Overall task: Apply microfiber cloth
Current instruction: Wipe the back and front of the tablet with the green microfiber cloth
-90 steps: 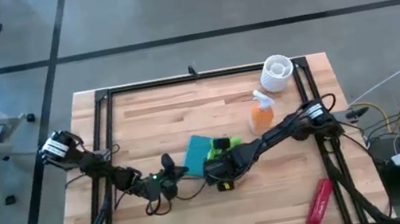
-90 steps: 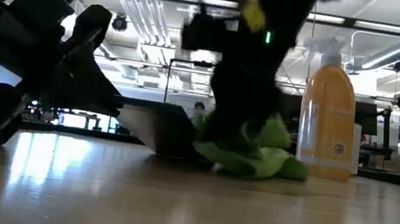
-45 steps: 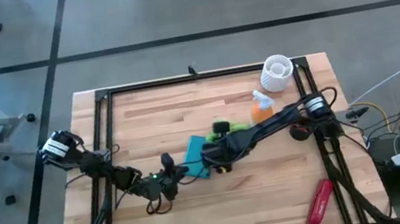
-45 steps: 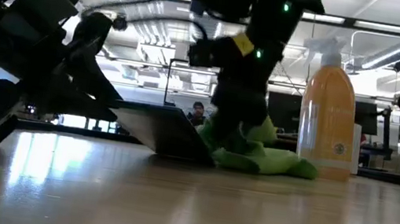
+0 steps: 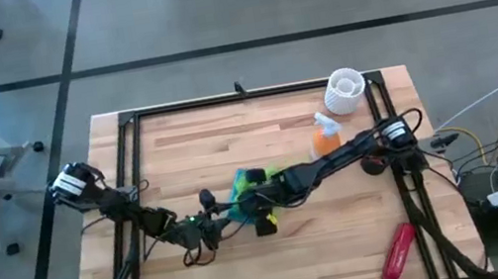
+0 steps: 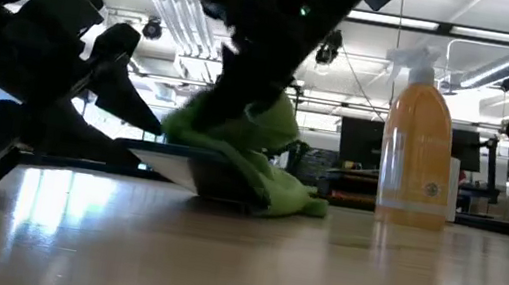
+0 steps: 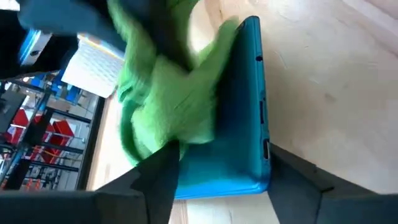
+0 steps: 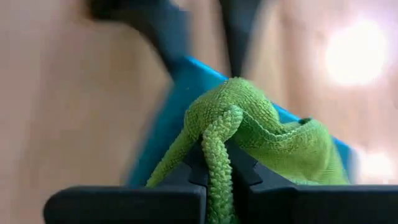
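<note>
Change since earlier: right gripper [image 5: 251,202] and cloth [image 5: 253,178] have been carried leftward, off the table beside the tablet [image 5: 240,207] and onto it; the spray bottle [image 5: 325,137] is now well apart from the cloth.
High view: cloth is seen on top of the teal tablet at mid-table, bunched under the right gripper. Left gripper [image 5: 211,227] is placed at the tablet's near-left end. A white cup [image 5: 344,89] and the spray bottle stand toward the far right; a red tool [image 5: 396,252] lies at the near right, well apart.
Low view: cloth [image 6: 245,141] is draped over the tablet [image 6: 193,161], one fold hanging to the table [image 6: 237,261]. The tablet's left end is raised off the wood. Bottle [image 6: 420,137] stands upright, clear of the arm.
Left wrist view: fingers [image 7: 155,180] are spread on either side of the tablet's [image 7: 239,124] short end; it is judged held between them. Cloth [image 7: 168,106] covers part of the face.
Right wrist view: fingers [image 8: 186,196] are pinched together on a gathered fold of cloth [image 8: 242,124].
Handling: cloth is judged light, soft and limp; it is best held by a bunched fold, as now. Tablet is judged stiff, smooth and fragile.
Room: open wood lies left and toward the near edge; tablet edges and the left gripper bound the wipe.
</note>
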Robot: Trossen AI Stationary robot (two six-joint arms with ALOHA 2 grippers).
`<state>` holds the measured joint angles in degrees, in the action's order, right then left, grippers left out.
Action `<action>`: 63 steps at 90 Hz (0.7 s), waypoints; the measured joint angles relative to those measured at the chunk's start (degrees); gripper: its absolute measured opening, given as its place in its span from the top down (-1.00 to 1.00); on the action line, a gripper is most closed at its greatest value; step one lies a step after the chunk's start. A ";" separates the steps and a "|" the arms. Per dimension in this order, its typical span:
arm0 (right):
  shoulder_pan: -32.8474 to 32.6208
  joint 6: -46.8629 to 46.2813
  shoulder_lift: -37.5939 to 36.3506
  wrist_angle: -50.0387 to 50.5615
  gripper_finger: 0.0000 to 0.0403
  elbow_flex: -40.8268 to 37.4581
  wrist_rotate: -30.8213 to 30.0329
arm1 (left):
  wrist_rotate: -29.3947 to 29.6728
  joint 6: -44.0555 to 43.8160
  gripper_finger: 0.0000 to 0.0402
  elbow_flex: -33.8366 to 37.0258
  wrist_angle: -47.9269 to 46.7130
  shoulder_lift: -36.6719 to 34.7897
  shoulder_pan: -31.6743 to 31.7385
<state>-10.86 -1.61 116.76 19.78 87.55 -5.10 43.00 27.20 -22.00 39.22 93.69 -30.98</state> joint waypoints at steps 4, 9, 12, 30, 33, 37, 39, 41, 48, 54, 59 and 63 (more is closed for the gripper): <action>-0.13 -0.01 0.52 -1.56 1.00 0.00 0.77 | -0.01 0.00 -0.07 0.00 0.02 0.00 0.00; -0.23 -0.10 0.85 -2.35 1.00 0.00 1.11 | 0.01 -0.04 -0.11 -0.01 0.09 0.00 0.01; -0.22 -0.22 0.91 -2.49 1.00 -0.07 1.25 | 0.14 -0.04 -0.13 -0.03 0.21 0.00 0.03; -0.16 -0.22 3.15 -9.56 1.00 -0.06 1.12 | 2.44 -0.22 -0.25 -1.01 2.19 0.07 0.12; -0.28 0.08 3.27 -10.77 1.00 -0.04 0.88 | 2.52 -0.46 -0.28 -1.11 2.18 0.07 0.13; -0.38 0.65 3.29 -10.99 1.00 -0.04 -0.13 | 2.56 -1.38 -0.31 -1.14 2.17 0.07 0.29; -0.39 0.96 3.30 -11.56 1.00 -0.04 -1.06 | 2.58 -1.82 -0.32 -1.14 2.20 0.07 0.34; -0.39 1.11 3.33 -12.08 1.00 -0.04 -2.26 | 2.59 -2.26 -0.33 -1.16 2.21 0.07 0.39; -0.30 1.30 3.45 -12.09 1.00 -0.04 -6.56 | 2.99 -2.82 -0.38 -1.16 2.21 0.07 0.42; 0.36 1.25 3.99 -12.41 1.00 -0.04 -7.85 | 3.20 -2.84 -0.42 -1.18 2.22 0.07 0.54; 0.78 1.25 4.56 -13.02 1.00 -0.04 -7.48 | 3.54 -2.84 -0.45 -1.18 2.36 0.07 0.55; 0.93 1.21 5.28 -13.51 1.00 -0.02 -6.58 | 3.46 -2.84 -0.46 -1.18 2.79 0.07 0.74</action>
<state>-9.93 -0.40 122.04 6.27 87.53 -11.68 46.46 24.36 -23.18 42.01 93.76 -30.25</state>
